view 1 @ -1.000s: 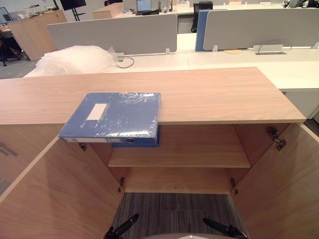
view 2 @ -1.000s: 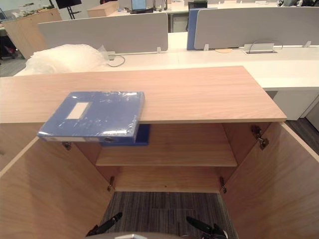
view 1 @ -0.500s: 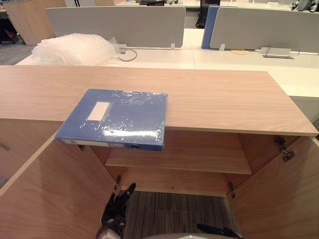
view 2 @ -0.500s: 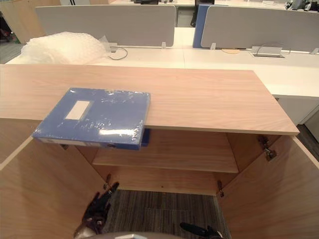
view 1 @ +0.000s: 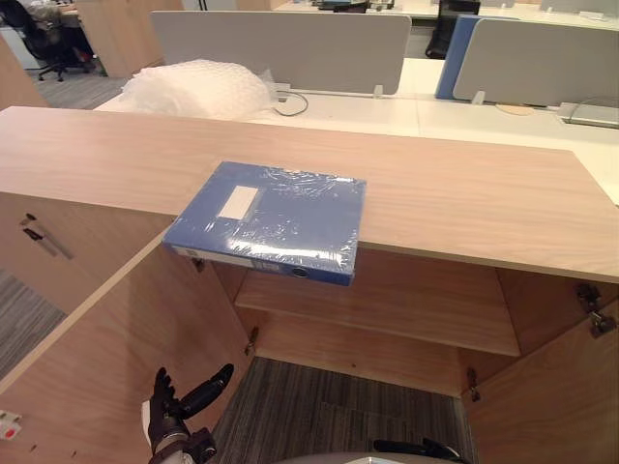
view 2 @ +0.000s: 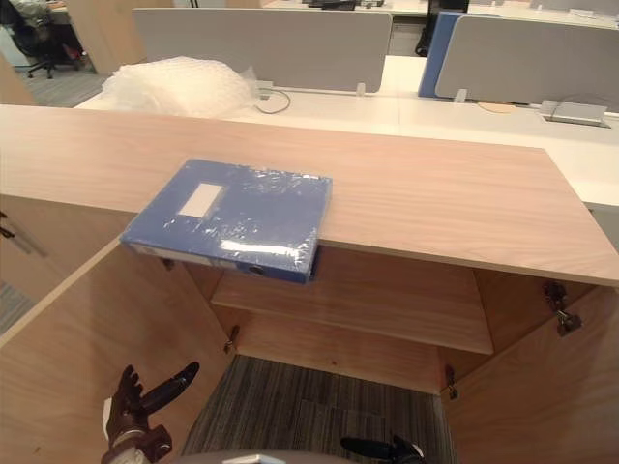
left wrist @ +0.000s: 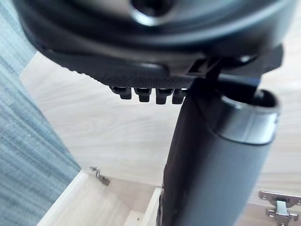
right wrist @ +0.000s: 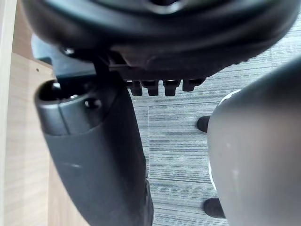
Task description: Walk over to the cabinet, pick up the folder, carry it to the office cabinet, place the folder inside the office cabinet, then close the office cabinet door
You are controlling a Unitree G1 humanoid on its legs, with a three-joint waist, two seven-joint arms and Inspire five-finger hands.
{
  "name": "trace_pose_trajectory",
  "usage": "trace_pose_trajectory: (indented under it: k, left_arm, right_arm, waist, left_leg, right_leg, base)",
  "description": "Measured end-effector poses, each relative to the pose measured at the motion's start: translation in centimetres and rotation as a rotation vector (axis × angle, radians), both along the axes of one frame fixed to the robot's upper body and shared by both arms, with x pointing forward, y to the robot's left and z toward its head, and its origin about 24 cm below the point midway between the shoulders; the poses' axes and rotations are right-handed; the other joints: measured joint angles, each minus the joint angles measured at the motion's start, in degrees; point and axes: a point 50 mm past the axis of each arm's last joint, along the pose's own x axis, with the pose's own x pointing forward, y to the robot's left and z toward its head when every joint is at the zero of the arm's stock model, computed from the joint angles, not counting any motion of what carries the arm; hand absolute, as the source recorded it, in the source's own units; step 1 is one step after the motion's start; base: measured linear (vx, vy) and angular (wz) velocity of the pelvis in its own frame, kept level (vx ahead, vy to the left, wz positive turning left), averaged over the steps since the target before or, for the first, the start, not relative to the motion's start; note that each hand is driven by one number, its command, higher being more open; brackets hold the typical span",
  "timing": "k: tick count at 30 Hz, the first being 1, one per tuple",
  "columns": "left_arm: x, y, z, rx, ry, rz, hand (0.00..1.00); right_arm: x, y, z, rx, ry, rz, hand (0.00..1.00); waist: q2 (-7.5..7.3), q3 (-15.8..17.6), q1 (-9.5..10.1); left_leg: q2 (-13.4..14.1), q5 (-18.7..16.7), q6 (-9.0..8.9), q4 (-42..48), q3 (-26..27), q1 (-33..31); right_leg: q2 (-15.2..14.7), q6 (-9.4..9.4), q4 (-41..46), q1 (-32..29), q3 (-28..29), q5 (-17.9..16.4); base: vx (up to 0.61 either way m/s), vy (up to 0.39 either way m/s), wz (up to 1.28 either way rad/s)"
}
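Observation:
A blue folder (view 1: 266, 220) wrapped in clear plastic lies flat on the wooden cabinet top (view 1: 464, 203). Its near edge hangs over the front, above the open office cabinet. Inside the cabinet a bare shelf (view 1: 387, 309) shows. My left hand (view 1: 179, 406) is low in front of the open left door (view 1: 106, 358), fingers spread and open, well below the folder and holding nothing. In its wrist view the thumb (left wrist: 211, 165) points at the wooden door panel. My right hand (view 1: 411, 449) is at the bottom edge over the carpet, open and holding nothing.
The right door (view 1: 561, 406) stands open with a hinge (view 1: 592, 311) on the cabinet wall. A heap of bubble wrap (view 1: 198, 89) lies on the white desk behind, with grey dividers (view 1: 280, 48). A neighbouring cabinet front with handles (view 1: 44, 242) is on the left.
The camera has swung, so the whole scene has shifted. My left hand has come up from the bottom edge and moved left, in front of the left door. The folder lies as before.

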Motion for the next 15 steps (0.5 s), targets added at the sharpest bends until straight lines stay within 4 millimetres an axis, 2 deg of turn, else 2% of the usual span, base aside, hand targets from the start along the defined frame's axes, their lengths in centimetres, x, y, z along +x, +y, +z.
trace_pose_trajectory:
  k: [6, 12, 15]
  left_arm:
    - [1.3, 0.2, 4.0, 0.244, -0.073, 0.003, 1.0]
    - [2.3, 0.9, 9.3, 0.617, -0.148, 0.082, 1.0]
    - [2.7, 0.6, 11.8, 0.75, -0.211, 0.112, 1.0]
  right_arm:
    - [-0.1, 0.3, 0.0, -0.026, 0.004, 0.042, 1.0]
    - [-0.3, 0.9, -0.1, -0.054, 0.014, 0.085, 1.0]
    - [-0.3, 0.9, -0.1, -0.062, 0.008, 0.113, 1.0]
  waist:
    - [-0.54, 0.2, 0.83]
    - [-1.28, 0.0, 1.88]
    - [-1.13, 0.1, 2.19]
  left_leg:
    - [-0.2, 0.5, -0.2, 0.5, -2.8, -0.8]
    - [-0.2, 0.9, -0.73, 1.4, -6.8, -2.8]
    - [-0.1, 1.0, -0.91, 1.7, -7.8, -3.4]
  right_leg:
    - [-0.1, 0.1, -0.1, 1.3, -2.4, -0.2]
    - [0.2, -0.25, 0.7, 1.4, -5.9, -1.3]
    - [0.4, -0.43, 0.7, 1.3, -6.6, -1.5]
  base:
    - [-0.04, -0.027, 0.24]
    - [-0.02, -0.058, 0.32]
    - [0.0, -0.048, 0.18]
